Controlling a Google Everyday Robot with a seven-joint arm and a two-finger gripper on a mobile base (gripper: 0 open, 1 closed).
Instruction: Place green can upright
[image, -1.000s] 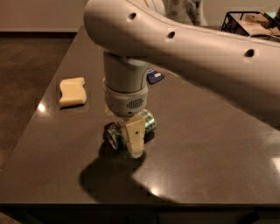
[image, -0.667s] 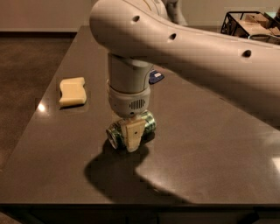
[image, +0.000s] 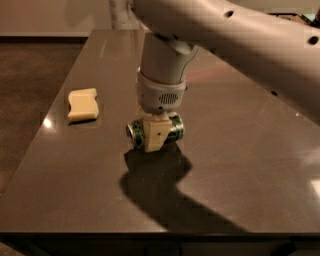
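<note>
Sponge (image: 82, 104), pale yellow, lies flat on the dark table (image: 240, 170), well apart from the work at about 9 o'clock of it. At the table's middle the green can (image: 173, 130) is on its side, long axis on the 9-to-3 line, with one silver end facing roughly 9 o'clock. My gripper (image: 156, 138) comes down on it from 12 o'clock. The near finger (image: 155, 134) lies flat across the label at mid-body and the far one is hidden behind the can, so I judge the gripper to be pinching the can across its diameter. A broad shadow falls at 6 o'clock of the can, and I cannot tell whether the can touches the table or hangs just above it. My arm (image: 235, 35) runs off toward 2 o'clock. Handling notes, as judgement: the can is light, its wall is thin and will dent under excess force, and the glossy label is slippery, so moderate pressure at mid-body is correct. Hold it away from the rims, where it could pivot out. To stand it up I must rotate the wrist until one silver end faces down, then set it on bare table and release gently, since a narrow can tips easily.
</note>
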